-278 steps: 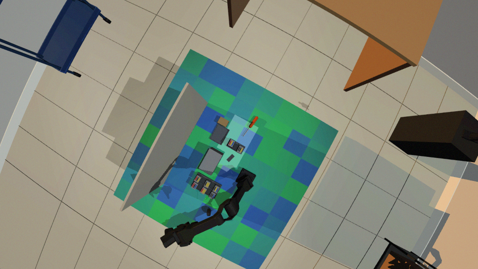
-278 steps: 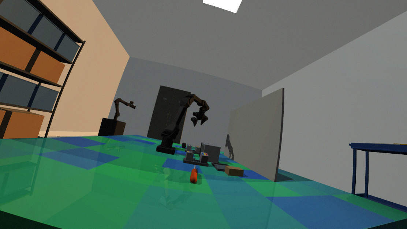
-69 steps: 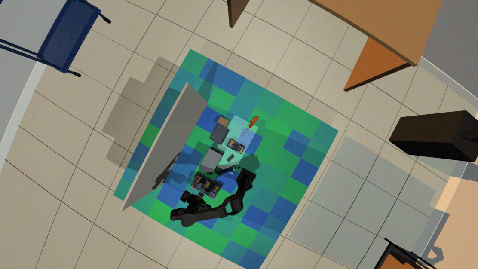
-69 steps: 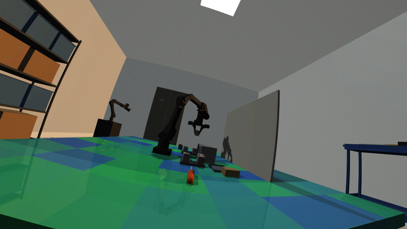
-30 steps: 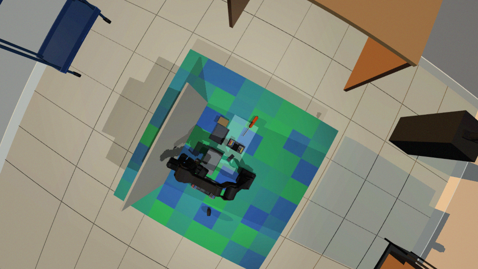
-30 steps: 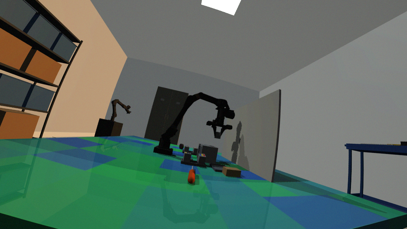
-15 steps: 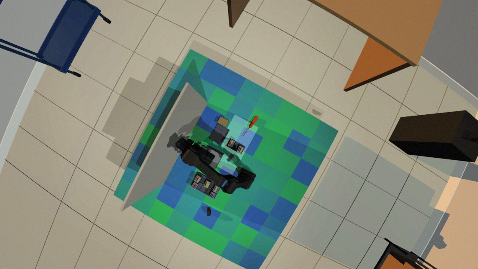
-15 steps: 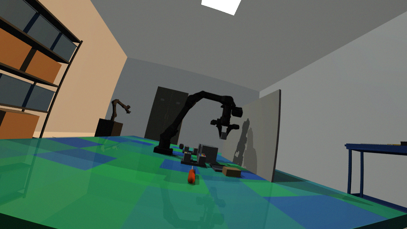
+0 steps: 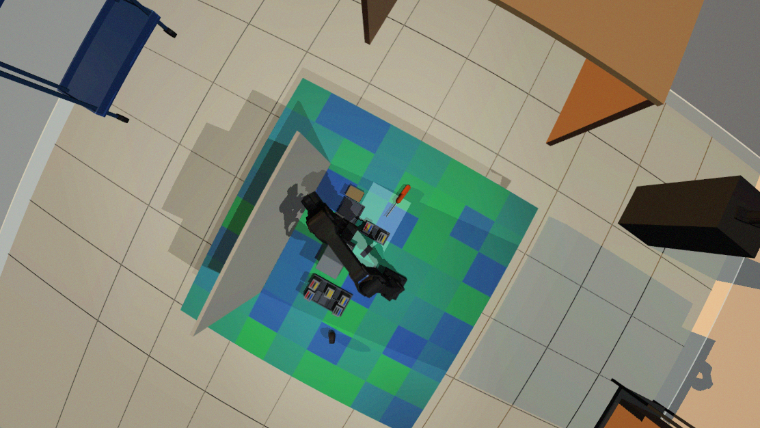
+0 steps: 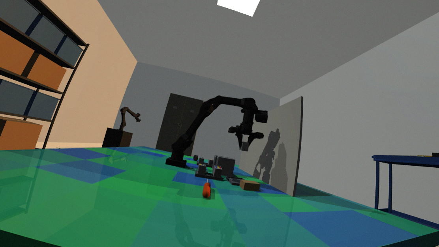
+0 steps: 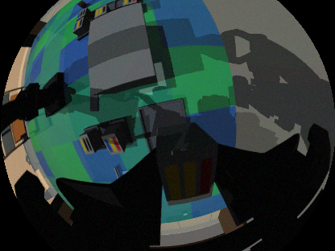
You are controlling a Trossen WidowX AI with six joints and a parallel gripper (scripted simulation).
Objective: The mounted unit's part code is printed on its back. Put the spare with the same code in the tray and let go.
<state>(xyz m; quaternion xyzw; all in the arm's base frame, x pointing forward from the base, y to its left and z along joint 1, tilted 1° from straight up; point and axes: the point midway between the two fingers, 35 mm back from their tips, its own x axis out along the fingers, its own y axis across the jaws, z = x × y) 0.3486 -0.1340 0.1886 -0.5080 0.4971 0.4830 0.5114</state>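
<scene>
My gripper [image 10: 244, 143] is shut on a spare unit [image 11: 187, 177], a dark block whose face shows two yellow bars and one red bar. It holds the unit high above the mat; in the wrist view the unit overlaps the near part of the dark, flat tray [image 9: 350, 208] [image 10: 235, 181] [image 11: 173, 110]. The tray looks empty where visible. The large grey box [image 9: 331, 261] [image 10: 225, 165] [image 11: 121, 54] stands beside it. Two small units with coloured bars, one [image 9: 368, 227] [image 10: 201, 169] [image 11: 87, 143] and another [image 9: 381, 236] [image 10: 217, 170] [image 11: 113, 143], stand on a dark base. No printed code is readable.
A dark rack with several striped units, one unit [image 9: 329, 292] near its middle, lies beyond the grey box. A cardboard block [image 9: 355, 193] [image 10: 249, 184] adjoins the tray. An orange screwdriver [image 9: 403, 193] [image 10: 206, 190] lies nearby. A tall grey panel [image 9: 260, 234] [image 10: 276, 153] stands at one side.
</scene>
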